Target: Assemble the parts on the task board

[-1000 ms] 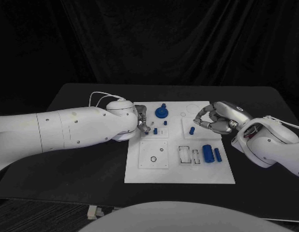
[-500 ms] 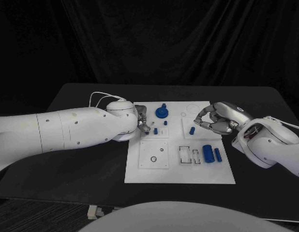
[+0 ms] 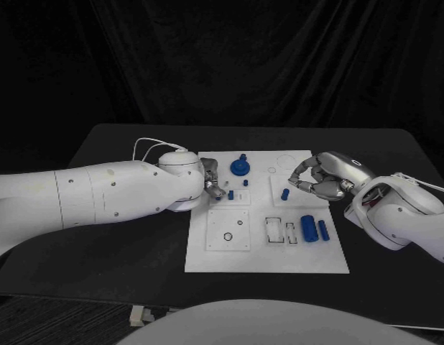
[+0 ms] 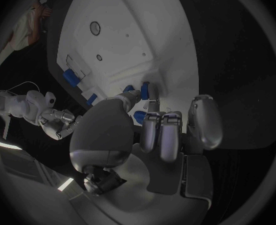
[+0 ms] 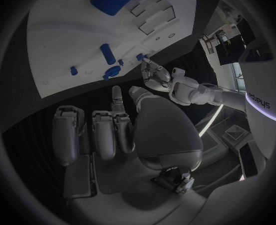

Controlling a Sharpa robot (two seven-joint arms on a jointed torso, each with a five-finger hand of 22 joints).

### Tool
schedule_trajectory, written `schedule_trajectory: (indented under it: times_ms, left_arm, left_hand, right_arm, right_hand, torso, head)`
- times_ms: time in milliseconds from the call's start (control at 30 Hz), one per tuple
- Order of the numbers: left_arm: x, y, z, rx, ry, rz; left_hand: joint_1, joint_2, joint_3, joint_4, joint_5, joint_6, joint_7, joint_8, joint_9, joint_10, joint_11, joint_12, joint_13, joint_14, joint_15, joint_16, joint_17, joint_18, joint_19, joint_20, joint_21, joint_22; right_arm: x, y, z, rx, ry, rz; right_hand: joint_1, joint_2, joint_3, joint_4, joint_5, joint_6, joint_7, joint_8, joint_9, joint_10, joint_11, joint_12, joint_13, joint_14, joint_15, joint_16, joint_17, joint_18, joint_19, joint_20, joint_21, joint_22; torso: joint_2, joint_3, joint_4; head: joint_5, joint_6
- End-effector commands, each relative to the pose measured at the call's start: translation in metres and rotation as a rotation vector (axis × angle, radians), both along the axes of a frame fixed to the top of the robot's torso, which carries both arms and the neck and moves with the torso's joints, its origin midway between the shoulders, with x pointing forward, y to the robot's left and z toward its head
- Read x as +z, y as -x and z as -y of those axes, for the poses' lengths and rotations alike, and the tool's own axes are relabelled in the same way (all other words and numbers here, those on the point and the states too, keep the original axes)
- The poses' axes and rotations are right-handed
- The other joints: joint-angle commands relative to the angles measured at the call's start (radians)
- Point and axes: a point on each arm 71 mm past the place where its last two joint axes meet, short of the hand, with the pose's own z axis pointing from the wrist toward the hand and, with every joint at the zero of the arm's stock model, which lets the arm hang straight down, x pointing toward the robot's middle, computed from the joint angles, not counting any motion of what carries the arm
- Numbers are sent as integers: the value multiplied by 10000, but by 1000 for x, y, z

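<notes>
The task board point(image 3: 266, 248), a white plate, lies in the middle of my black worktop point(image 3: 128, 259). Blue parts sit on it: a round part with a short post point(image 3: 241, 167) near the far edge, two small pegs point(image 3: 230, 194) just nearer than it, a single peg point(image 3: 284, 194) toward the right side, and a thick cylinder point(image 3: 308, 227) with a thinner rod point(image 3: 324, 230) just beside it on the near right. Outlined slots point(image 3: 274, 229) lie to the left of the cylinder, and a square panel with a ring mark point(image 3: 228, 230) takes up the near left.

My left hand point(image 3: 210, 184) is at the board's left edge, level with the small pegs. In the left wrist view its fingers point(image 4: 164, 135) lie together, and the thumb tip point(image 4: 133, 94) reaches over the board's edge beside a small blue peg point(image 4: 144, 90); I cannot tell whether the peg is pinched or only touched.

My right hand point(image 3: 315, 181) is over the right edge of the board, just beside the single peg. Its fingers point(image 5: 105, 132) are curled in and apart from the thumb point(image 5: 137, 95), and I see nothing held in them.
</notes>
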Motion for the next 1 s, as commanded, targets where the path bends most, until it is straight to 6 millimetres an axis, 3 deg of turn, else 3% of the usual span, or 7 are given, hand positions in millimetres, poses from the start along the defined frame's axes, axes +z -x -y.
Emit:
schedule_trajectory:
  times_ms: [33,200,567,633,667,767,1000]
  left_arm:
    - [-4,3,1,-28,-267,-352]
    - [-5,4,0,-47,-288,-421]
    - [-7,3,-1,-96,-442,-579]
    - [-7,3,-1,-108,-464,-598]
    - [-7,3,-1,-113,-473,-606]
    - [-7,3,-1,-137,-509,-640]
    - [-8,3,-1,-227,-638,-774]
  left_hand:
    - [-115,-14,-56,109,-61,-8,63,-54,-6,775,-58,-60,2165,1022,-41,-41,2581,63,180,-3,-52,1717]
    - [-326,31,-246,405,-125,35,79,-115,-83,772,-44,-65,2162,1017,-30,-64,2564,70,174,7,-109,1708]
    - [-454,15,-374,495,-175,54,90,-147,-118,773,-32,-61,2165,1006,-22,-105,2532,79,165,13,-170,1696]
    - [-585,29,-493,506,-391,63,100,-179,-148,767,-25,-73,2157,1006,-15,-108,2530,80,166,21,-190,1693]
    - [-802,69,-663,512,-904,90,110,-211,-179,769,-12,-67,2161,1003,-3,-117,2523,81,169,30,-207,1691]
    - [-991,152,-860,519,-1374,84,127,-277,-226,762,1,-82,2151,1000,5,-134,2510,86,170,40,-251,1686]
    - [-1330,187,-1180,532,-1718,-89,188,-428,-279,741,49,-121,2126,985,41,-191,2468,101,153,67,-367,1665]
  right_arm:
    - [-2,0,1,-117,125,-85]
    - [-2,0,1,-130,140,-96]
    - [-3,0,1,-141,177,-131]
    - [-3,0,1,-143,182,-134]
    - [-3,0,1,-143,184,-137]
    - [-3,0,1,-141,191,-147]
    - [-3,0,2,-139,205,-171]
  right_hand:
    - [124,21,72,-25,65,-59,-25,63,-10,820,19,-36,2278,855,29,-22,1810,125,507,-18,-33,2253]
    - [169,23,105,-45,136,-57,-26,70,-13,808,16,-48,2258,855,27,-23,1809,124,510,-20,-29,2255]
    - [236,17,148,-82,221,-57,-30,79,-16,784,11,-73,2216,855,23,-23,1810,124,511,-24,-30,2255]
    - [245,14,155,-87,240,-56,-30,81,-16,783,11,-74,2215,853,23,-26,1802,125,509,-25,-33,2254]
    - [245,14,155,-87,240,-56,-30,81,-16,783,11,-74,2215,853,23,-26,1802,125,509,-25,-33,2254]
    - [254,14,162,-91,261,-54,-30,84,-17,775,10,-83,2201,854,22,-24,1806,126,507,-25,-37,2252]
    - [262,13,169,-95,287,-51,-30,87,-17,764,10,-93,2183,852,22,-28,1798,125,509,-26,-34,2254]
  torso:
    - [1,0,-5]
    - [-3,0,-2]
    - [3,-1,1]
    - [3,-1,-1]
    - [2,1,-1]
    - [3,0,-1]
    - [-1,0,-1]
  head:
    - [15,-1]
    - [11,-1]
    - [14,-1]
    - [21,-1]
    - [20,-1]
    - [25,-1]
    - [8,-1]
